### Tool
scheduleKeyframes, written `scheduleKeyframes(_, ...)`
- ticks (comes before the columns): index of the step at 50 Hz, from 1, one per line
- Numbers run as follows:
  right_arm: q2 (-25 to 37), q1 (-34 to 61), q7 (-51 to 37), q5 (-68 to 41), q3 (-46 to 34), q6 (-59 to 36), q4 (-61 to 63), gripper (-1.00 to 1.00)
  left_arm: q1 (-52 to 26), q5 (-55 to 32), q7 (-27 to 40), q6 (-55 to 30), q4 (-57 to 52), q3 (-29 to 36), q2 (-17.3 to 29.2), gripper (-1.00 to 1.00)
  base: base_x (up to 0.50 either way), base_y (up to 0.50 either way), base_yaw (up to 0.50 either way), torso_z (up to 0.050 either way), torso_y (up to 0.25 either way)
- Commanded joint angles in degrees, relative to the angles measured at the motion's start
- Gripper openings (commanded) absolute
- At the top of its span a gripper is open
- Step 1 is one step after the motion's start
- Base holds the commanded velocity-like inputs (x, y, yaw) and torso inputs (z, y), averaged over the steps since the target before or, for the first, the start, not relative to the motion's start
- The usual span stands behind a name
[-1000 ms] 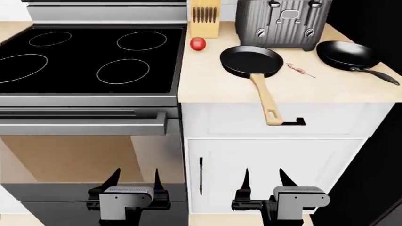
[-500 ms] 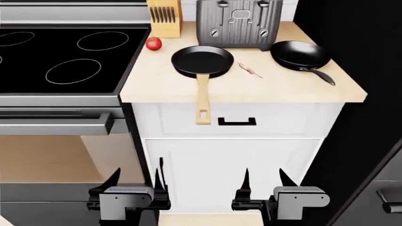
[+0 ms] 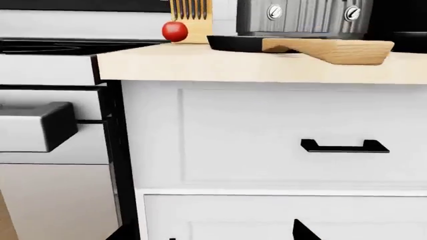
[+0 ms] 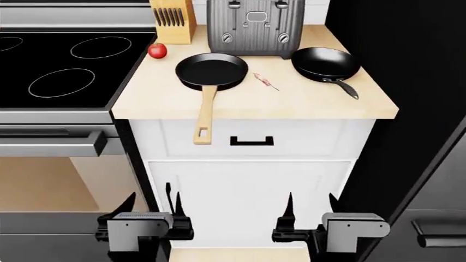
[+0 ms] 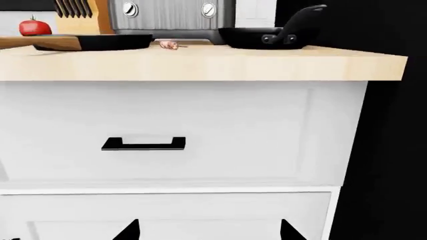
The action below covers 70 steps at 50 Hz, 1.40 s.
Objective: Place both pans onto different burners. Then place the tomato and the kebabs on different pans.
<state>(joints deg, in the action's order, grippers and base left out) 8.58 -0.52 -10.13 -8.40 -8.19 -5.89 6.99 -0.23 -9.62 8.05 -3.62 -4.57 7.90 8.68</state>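
Note:
Both pans sit on the wooden counter (image 4: 306, 103). The wooden-handled pan (image 4: 211, 71) (image 3: 240, 43) (image 5: 93, 41) points its handle over the front edge. The dark-handled pan (image 4: 326, 63) (image 5: 260, 37) lies at the right. The kebabs (image 4: 267, 82) (image 5: 169, 45) lie between them, and the tomato (image 4: 156, 51) (image 3: 175, 31) (image 5: 35, 26) rests by the cooktop. Two burners (image 4: 60, 82) show on the black glass. My left gripper (image 4: 154, 204) (image 3: 213, 235) and right gripper (image 4: 311, 206) (image 5: 208, 232) hang open and empty, low before the cabinet.
A knife block (image 4: 172, 21) and a grey toaster (image 4: 255, 27) stand at the counter's back. Under the counter is a drawer with a black handle (image 4: 252, 142) (image 3: 344, 146) (image 5: 143, 144). The oven's handle (image 4: 51, 144) juts out at the left. A dark wall (image 4: 407, 82) stands at the right.
The head view has shifted right: the counter and stove have slid leftward in the picture, and less of the cooktop shows. Both grippers stay open in the same low pose.

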Motion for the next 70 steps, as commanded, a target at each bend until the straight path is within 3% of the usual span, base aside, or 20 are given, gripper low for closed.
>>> scheduleKeyframes(1, 6.73, -2.42, -2.76, -4.4, 1.66, -26.39, 29.04, 1.0, -0.45, -7.42, 1.02, -19.6, -20.63, -3.12, 6.73, 1.0, 0.0, 0.0, 0.0, 0.0, 0.0)
scheduleKeyframes(6, 10.88, 5.3, -5.38, -14.53, 10.46, -57.09, 51.1, 1.0, -5.79, -17.31, 4.36, -41.93, -36.76, -11.05, 14.15, 1.0, 0.0, 0.0, 0.0, 0.0, 0.0)
scheduleKeyframes(7, 12.65, 7.75, -8.54, -20.68, 12.78, -61.19, 52.97, 1.0, -7.22, -20.2, 4.96, -46.15, -38.93, -13.69, 15.18, 1.0, 0.0, 0.0, 0.0, 0.0, 0.0)
scheduleKeyframes(9, 21.79, 13.76, -25.73, -37.87, 16.74, -64.32, 52.98, 1.0, -10.95, -26.66, 6.6, -55.27, -42.81, -19.84, 17.29, 1.0, 0.0, 0.0, 0.0, 0.0, 0.0)
scheduleKeyframes(11, 25.08, 19.47, -39.52, -55.05, 20.22, -68.72, 52.36, 1.0, -14.64, -32.27, 8.19, -62.83, -45.14, -25.15, 18.72, 1.0, 0.0, 0.0, 0.0, 0.0, 0.0)
scheduleKeyframes(15, 30.93, 27.89, -57.26, -87.37, 17.49, -67.65, 48.07, 1.0, -20.66, -38.52, 10.35, -72.99, -46.96, -29.9, 22.02, 1.0, 0.0, 0.0, 0.0, 0.0, 0.0)
scheduleKeyframes(21, 36.12, 35.54, -68.5, -99.36, 11.29, -63.9, 44.67, 1.0, -26.42, -42.04, 12.49, -79.05, -46.29, -30.9, 22.8, 1.0, 0.0, 0.0, 0.0, 0.0, 0.0)
scheduleKeyframes(27, 38.64, 38.35, -72.45, -104.02, 8.55, -61.79, 44.02, 1.0, -28.58, -45.02, 13.95, -82.66, -46.37, -32.28, 22.93, 1.0, 0.0, 0.0, 0.0, 0.0, 0.0)
scheduleKeyframes(39, 38.27, 39.64, -71.2, -103.54, 7.36, -61.35, 43.68, 1.0, -29.97, -51.13, 17.86, -84.96, -44.95, -32.73, 24.05, 1.0, 0.04, 0.0, 0.0, 0.0, 0.0)
scheduleKeyframes(70, 35.71, 37.63, -66.87, -98.82, 8.86, -60.25, 42.94, 1.0, -28.46, -56.44, 22.3, -81.09, -43.15, -32.15, 26.34, 1.0, 0.5, -0.07, 0.0, 0.0, 0.0)
